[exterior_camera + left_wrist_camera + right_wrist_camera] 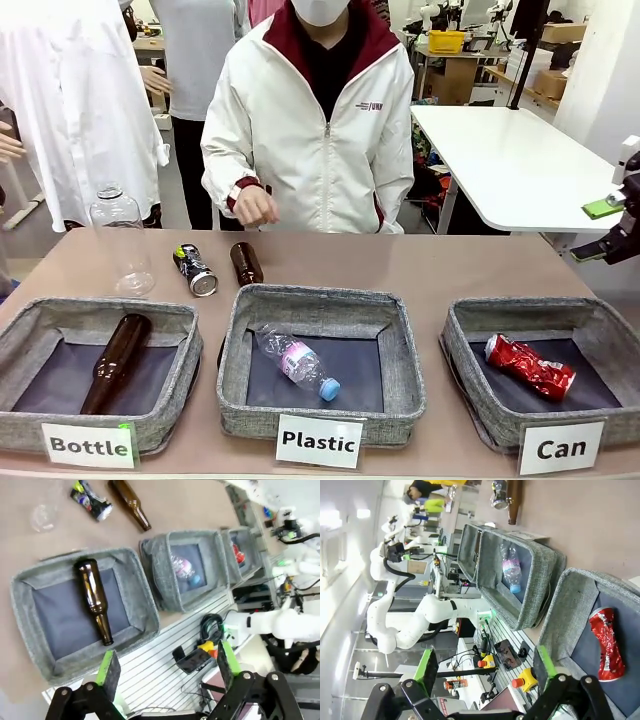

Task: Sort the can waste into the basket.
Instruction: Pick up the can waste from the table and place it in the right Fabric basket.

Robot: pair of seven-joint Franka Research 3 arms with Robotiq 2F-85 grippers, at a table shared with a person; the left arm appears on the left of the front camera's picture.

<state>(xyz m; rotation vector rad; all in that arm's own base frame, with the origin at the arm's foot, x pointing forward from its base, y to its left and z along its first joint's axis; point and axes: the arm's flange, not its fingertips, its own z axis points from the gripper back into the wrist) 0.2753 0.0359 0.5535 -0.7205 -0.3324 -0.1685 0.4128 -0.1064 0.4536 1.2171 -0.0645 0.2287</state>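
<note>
One can of the two is not yet sorted: the black can (195,270) lies on its side on the desk (420,268), toward the far left, behind the gap between the Bottle basket (60,315) and the Plastic basket (330,300). The crushed red can (530,366) lies inside the Can basket (470,322) at the right end.

I judge several risks. The black can is round and lies flat, so it may roll away if one finger touches it first. A brown glass bottle (246,263) lies just beside it on its right, and an upright clear plastic bottle (120,238) stands near on its left; a wide approach could knock either one. The person's hand (255,207) hangs near behind these things, so a fast reach could meet it. Also, the way to the Can basket passes over the Plastic basket, and a weak grip could drop the can into that wrong one.

The left tool (167,664) hangs high over the near edge of the desk, pointed down toward the Bottle basket, its fingers spread wide and holding nothing. The right tool (486,664) is at the right side, near the Can basket, also spread wide and empty, well apart from the black can.
</note>
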